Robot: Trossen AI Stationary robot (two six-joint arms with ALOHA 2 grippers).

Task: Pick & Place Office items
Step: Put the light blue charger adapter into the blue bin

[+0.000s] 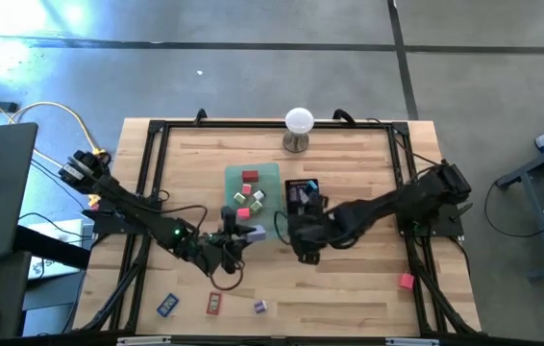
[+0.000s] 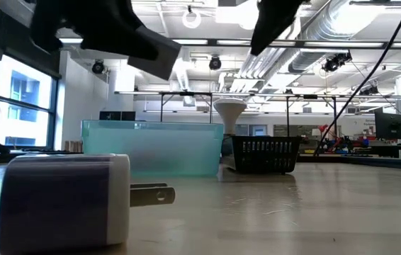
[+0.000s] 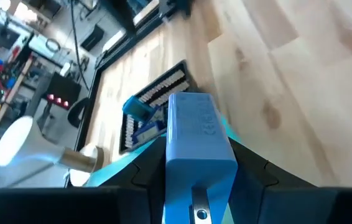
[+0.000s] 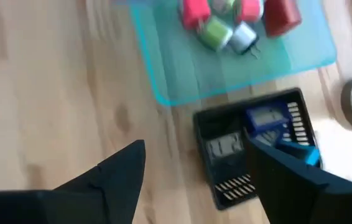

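Observation:
My left gripper is shut on a blue-purple plug block, just off the near edge of the translucent green tray. Red, pink and green office items lie in that tray. My right gripper hangs open over the near side of the black mesh tray, with nothing between its fingers. That tray holds blue items. A blue piece, a red piece and a purple plug block lie near the front edge. A pink piece lies at the near right. My left gripper pinches the blue-purple plug block by its two opposite side faces between its two fingers. The fingers come from the table's left, slanting a little downward. The block sticks out forward past the fingertips and is lifted clear of the table.
A white bulb on a metal stand stands at the far middle. A black frame runs round the wooden top. Bare wood lies between the trays and the front edge and on the right half.

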